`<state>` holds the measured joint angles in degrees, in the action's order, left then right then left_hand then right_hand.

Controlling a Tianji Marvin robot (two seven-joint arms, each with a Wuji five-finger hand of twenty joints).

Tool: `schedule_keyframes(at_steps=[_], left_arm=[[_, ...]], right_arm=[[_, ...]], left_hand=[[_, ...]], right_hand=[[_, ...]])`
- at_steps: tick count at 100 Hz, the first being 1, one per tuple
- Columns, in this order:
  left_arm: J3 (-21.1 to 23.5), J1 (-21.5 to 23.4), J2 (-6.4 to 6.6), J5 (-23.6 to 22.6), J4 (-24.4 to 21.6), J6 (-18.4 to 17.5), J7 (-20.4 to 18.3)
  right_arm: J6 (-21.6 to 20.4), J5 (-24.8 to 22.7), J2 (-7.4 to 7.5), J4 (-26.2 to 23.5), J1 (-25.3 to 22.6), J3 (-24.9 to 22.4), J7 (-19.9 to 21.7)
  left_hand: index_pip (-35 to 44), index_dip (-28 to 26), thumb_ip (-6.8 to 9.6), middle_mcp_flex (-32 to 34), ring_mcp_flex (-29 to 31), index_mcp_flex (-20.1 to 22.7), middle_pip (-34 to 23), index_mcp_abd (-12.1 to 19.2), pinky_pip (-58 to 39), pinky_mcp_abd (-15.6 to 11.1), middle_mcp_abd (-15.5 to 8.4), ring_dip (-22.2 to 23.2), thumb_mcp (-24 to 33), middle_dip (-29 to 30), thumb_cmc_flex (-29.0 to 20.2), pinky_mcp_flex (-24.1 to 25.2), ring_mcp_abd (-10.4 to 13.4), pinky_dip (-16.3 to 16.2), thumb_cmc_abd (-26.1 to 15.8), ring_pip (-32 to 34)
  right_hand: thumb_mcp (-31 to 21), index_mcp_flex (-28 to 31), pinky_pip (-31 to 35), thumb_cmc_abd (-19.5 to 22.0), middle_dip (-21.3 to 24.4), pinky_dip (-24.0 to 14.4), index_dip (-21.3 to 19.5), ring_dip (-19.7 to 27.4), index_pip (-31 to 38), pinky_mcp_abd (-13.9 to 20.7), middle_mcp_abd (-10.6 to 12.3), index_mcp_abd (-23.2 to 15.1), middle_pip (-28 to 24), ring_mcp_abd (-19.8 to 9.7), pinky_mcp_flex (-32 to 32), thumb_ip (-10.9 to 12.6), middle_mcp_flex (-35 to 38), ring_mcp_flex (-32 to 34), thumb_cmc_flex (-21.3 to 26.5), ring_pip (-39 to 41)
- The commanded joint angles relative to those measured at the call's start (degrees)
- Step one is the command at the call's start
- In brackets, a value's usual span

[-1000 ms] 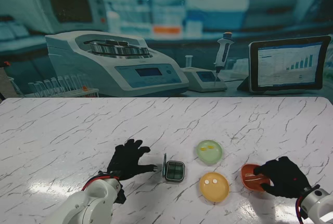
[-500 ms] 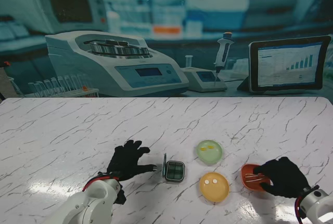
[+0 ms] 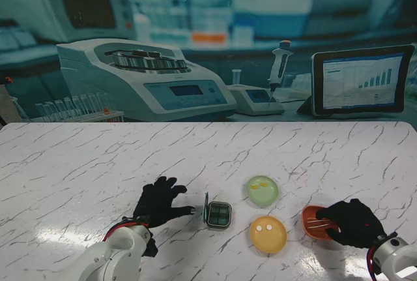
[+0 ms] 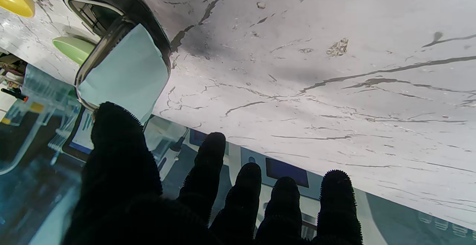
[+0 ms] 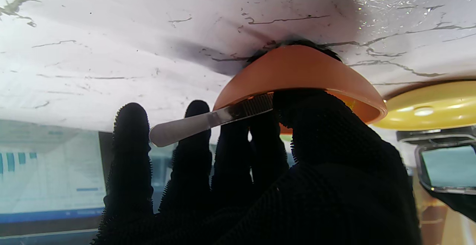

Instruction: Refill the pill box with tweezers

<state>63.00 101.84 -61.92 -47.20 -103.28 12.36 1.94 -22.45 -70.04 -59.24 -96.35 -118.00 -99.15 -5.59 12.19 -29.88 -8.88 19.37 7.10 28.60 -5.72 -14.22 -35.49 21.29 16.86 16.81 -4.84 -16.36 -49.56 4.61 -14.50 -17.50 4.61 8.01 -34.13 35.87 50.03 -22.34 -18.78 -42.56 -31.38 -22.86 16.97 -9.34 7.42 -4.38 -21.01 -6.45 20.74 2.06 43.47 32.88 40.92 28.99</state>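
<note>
The small dark pill box point(image 3: 218, 214) stands open, its lid point(image 4: 122, 59) upright on the side facing my left hand point(image 3: 159, 204). That hand hovers with its fingers spread, one fingertip just short of the lid, and holds nothing. My right hand point(image 3: 355, 222) covers the right edge of the orange dish point(image 3: 313, 221). In the right wrist view the metal tweezers point(image 5: 208, 120) lie across the orange dish's rim point(image 5: 297, 70). The thumb point(image 5: 316, 126) presses their ribbed grip against the fingers behind it.
A green dish point(image 3: 262, 190) with yellow pills sits beyond the pill box. A yellow dish point(image 3: 268, 233) with two white pills lies between box and orange dish. Lab machines, a pipette and a tablet point(image 3: 361, 80) line the back edge of the table.
My right hand has sunk slightly at the orange dish. The left hand and the pill box have not moved.
</note>
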Motion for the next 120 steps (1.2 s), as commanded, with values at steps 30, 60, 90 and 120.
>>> schedule_keyframes(at_steps=[30,60,90,120], left_arm=[[0.1,0.4,-0.55,1.0,0.7,-1.9,0.3],[0.3,0.7,-0.58,1.8,0.9,-2.2,0.2],[0.4,0.8,-0.64,2.4,1.1,-2.5,0.3],[0.4,0.9,-0.63,2.8,1.3,-2.5,0.1]], right_arm=[[1.0,0.9,-0.35,1.3,0.1,1.3,-1.5],[2.1,0.7,-0.50,0.8,0.0,1.7,-2.6],[2.8,0.7,-0.62,0.2,-0.1,1.6,-2.8],[3.0,1.6,-0.81,0.9,0.0,1.7,-3.9]], left_hand=[[0.1,-0.9,1.57,1.1,-0.2,0.6,0.1,1.5,-2.1,1.7,-0.1,1.0,0.4,-0.6,-1.1,0.9,-0.4,-1.1,-2.6,0.8],[0.0,-0.8,1.53,0.9,-0.5,0.8,0.3,1.4,-1.4,2.0,-0.1,1.0,0.3,-0.5,-0.5,1.1,-0.2,-0.7,-3.0,0.5],[-0.3,-0.6,1.55,0.8,-0.6,0.7,0.6,1.4,0.2,2.1,-0.1,0.9,0.4,-0.3,0.1,1.1,-0.2,0.0,-3.4,0.0],[-0.6,-0.3,1.58,0.6,-0.8,0.8,0.9,1.6,1.4,2.2,0.2,0.8,0.4,-0.1,0.5,1.1,-0.1,0.3,-3.7,-0.3]], right_hand=[[1.4,0.7,7.6,-1.6,-2.2,-6.1,9.0,-4.1,16.9,16.1,-4.1,-2.5,-3.8,1.2,6.3,-4.6,4.8,3.7,5.2,8.3],[0.5,0.7,12.3,-2.5,-4.3,-8.2,13.5,-7.4,25.7,17.8,-5.9,-2.7,-5.6,2.8,11.2,-5.1,7.9,5.6,7.0,15.0],[-0.9,3.2,16.2,-3.0,-6.5,-9.4,13.8,-10.6,29.7,19.9,-7.1,-3.4,-8.4,3.8,16.5,-5.4,11.2,7.6,8.2,21.1],[-2.3,4.5,17.3,-3.3,-6.7,-9.4,13.4,-11.8,30.7,20.6,-7.9,-3.8,-9.8,4.3,21.1,-5.4,13.1,10.1,8.7,23.8]])
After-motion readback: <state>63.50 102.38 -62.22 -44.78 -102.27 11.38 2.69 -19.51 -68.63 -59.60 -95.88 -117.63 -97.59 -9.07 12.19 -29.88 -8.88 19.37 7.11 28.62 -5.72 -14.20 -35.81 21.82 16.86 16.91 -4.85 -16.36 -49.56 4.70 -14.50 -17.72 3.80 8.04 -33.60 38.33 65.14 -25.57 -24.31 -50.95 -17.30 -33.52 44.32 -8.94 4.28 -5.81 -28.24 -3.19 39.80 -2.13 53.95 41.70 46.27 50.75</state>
